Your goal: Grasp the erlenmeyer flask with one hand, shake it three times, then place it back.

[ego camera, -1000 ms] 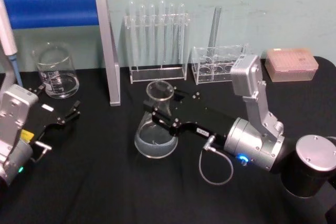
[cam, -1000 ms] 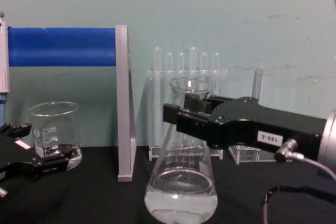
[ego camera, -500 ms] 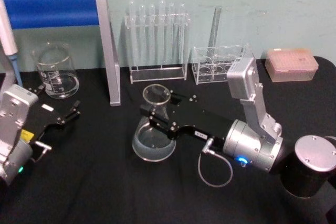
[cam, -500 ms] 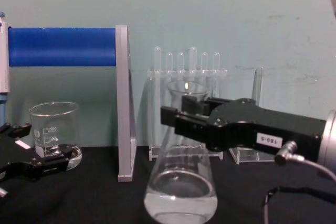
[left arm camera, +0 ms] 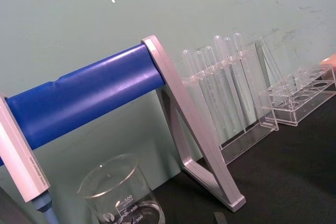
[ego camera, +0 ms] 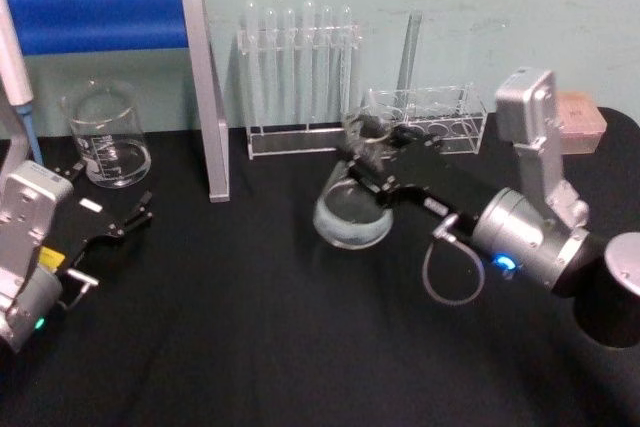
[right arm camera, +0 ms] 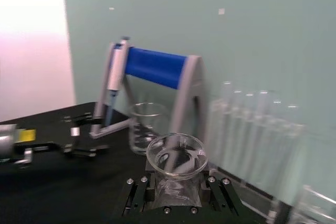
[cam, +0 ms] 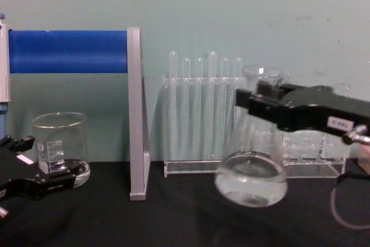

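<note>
— Black counter (ego camera: 250, 347) against a pale green wall (ego camera: 480, 7); we start there. What stands along the back?

— From the robot's left we record a pipette (ego camera: 15, 67) hung on a blue-barred stand (ego camera: 100, 17), a glass beaker (ego camera: 105, 137) beside the stand's foot, a rack of test tubes (ego camera: 298, 77), a low clear rack (ego camera: 425, 122) and a pink box (ego camera: 580, 117) at the far right.

— And the erlenmeyer flask (ego camera: 352, 215)?

— We find it in front of the two racks, right of centre, held by the neck. The right tool (ego camera: 372, 155) reaches in from the robot's right, and its black jaws are clamped on the glass just below the flared rim. The right wrist view confirms a jaw on either side of the neck (right arm camera: 177, 195), with the mouth open to the camera.

— Attitude of the flask?

— Tilted off upright in the chest view (cam: 251, 184), with its round base turned partly toward us. It appears to hang clear of the counter, though we cannot confirm the gap from these angles. A little clear liquid lies in the base.

— The other arm?

— We note the left tool (ego camera: 112, 247) low over the counter at the robot's left, near the beaker, its fingers spread and holding nothing.
</note>
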`<state>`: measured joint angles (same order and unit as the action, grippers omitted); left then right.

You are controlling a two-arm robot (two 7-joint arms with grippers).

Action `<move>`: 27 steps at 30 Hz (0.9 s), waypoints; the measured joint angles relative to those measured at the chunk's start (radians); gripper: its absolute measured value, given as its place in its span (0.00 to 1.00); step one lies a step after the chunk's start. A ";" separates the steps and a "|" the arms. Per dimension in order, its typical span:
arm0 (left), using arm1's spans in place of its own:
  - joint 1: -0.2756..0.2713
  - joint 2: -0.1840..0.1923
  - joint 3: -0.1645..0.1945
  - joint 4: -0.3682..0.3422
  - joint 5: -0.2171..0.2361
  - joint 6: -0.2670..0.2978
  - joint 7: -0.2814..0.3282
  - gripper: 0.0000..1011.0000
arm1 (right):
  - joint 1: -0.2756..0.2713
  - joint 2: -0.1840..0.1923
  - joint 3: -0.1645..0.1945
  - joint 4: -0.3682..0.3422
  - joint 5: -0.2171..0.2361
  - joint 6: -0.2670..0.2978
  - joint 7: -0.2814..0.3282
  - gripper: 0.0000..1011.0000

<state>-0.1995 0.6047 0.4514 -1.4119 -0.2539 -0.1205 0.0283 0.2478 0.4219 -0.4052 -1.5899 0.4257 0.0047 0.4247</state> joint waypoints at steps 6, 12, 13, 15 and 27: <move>0.000 0.000 0.000 0.000 0.000 0.000 0.000 0.99 | 0.001 0.004 0.051 0.015 -0.008 -0.004 -0.035 0.44; 0.000 0.000 0.000 0.000 0.000 0.000 0.000 0.99 | -0.002 0.003 0.096 0.033 -0.022 -0.006 -0.068 0.44; 0.000 0.000 0.000 0.000 0.000 0.000 0.000 0.99 | -0.003 0.003 0.100 0.035 -0.025 -0.006 -0.071 0.44; 0.000 0.000 0.000 0.000 0.000 0.000 0.000 0.99 | -0.006 0.001 0.113 0.041 -0.030 -0.006 -0.079 0.44; 0.000 0.000 0.000 0.000 0.000 0.000 0.000 0.99 | -0.020 -0.013 0.162 0.062 -0.051 0.001 -0.100 0.44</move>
<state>-0.1995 0.6047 0.4514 -1.4120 -0.2539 -0.1206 0.0283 0.2280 0.4092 -0.2437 -1.5277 0.3743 0.0061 0.3242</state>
